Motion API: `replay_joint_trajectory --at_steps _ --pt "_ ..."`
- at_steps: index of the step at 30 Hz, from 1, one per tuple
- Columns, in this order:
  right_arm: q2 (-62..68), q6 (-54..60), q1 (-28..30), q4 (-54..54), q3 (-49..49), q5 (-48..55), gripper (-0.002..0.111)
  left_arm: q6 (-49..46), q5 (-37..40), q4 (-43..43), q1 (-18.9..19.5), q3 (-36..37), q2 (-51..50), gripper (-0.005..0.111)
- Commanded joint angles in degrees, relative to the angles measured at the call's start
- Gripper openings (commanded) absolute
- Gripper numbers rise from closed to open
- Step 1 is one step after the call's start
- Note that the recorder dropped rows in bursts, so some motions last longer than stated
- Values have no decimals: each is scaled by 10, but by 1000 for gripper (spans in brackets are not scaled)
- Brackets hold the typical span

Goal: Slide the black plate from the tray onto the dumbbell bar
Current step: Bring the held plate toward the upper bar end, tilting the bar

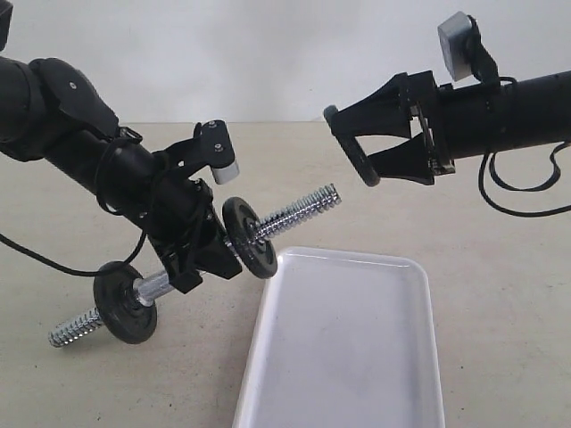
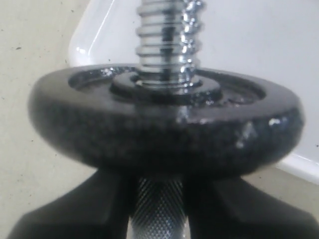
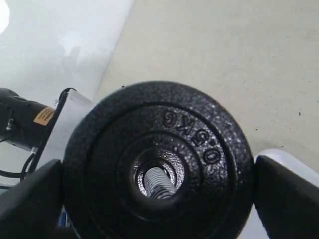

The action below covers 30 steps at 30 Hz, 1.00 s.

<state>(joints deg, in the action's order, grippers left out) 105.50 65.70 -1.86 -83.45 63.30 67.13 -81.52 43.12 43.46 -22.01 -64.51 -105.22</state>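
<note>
My right gripper (image 1: 353, 147) is shut on the black plate (image 1: 350, 148), holding it edge-on in the air above the white tray (image 1: 348, 257). In the right wrist view the black plate (image 3: 199, 164) fills the space between the fingers, and the bar's threaded tip (image 3: 158, 181) shows through its hole. My left gripper (image 1: 203, 257) is shut on the knurled middle of the dumbbell bar (image 1: 299, 209), which tilts up toward the right gripper. The plate is apart from the bar's tip. The tray holds nothing.
Two other black plates sit on the bar: one against the left gripper's fingers (image 1: 250, 237) (image 2: 164, 134), one near the lower end (image 1: 125, 303). The beige tabletop (image 1: 500, 294) surrounds the tray. A black cable (image 1: 522, 201) hangs under the right arm.
</note>
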Motion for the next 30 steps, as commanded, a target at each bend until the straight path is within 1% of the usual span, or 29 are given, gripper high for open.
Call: replay_joint_trajectory --at_steps 1,12,16,19,22,25,30 --pt "-9 6 1 -16 9 28 0 -21 2 84 -3 -15 36 4" --pt "-9 -2 1 26 8 28 0 -75 -2 155 -3 -15 35 4" --pt "-9 -10 1 32 8 28 0 -82 -26 164 -3 -15 35 4" --pt "-9 -14 -2 32 8 28 0 -92 -30 179 -3 -15 35 4" --pt "-9 -15 -28 33 8 28 0 -120 -30 218 -3 -15 35 4" --pt "-9 -15 -56 33 8 28 0 -122 -30 221 -3 -15 35 4" --pt "-9 -22 -66 25 8 28 0 -122 -30 221 -3 -15 35 4"
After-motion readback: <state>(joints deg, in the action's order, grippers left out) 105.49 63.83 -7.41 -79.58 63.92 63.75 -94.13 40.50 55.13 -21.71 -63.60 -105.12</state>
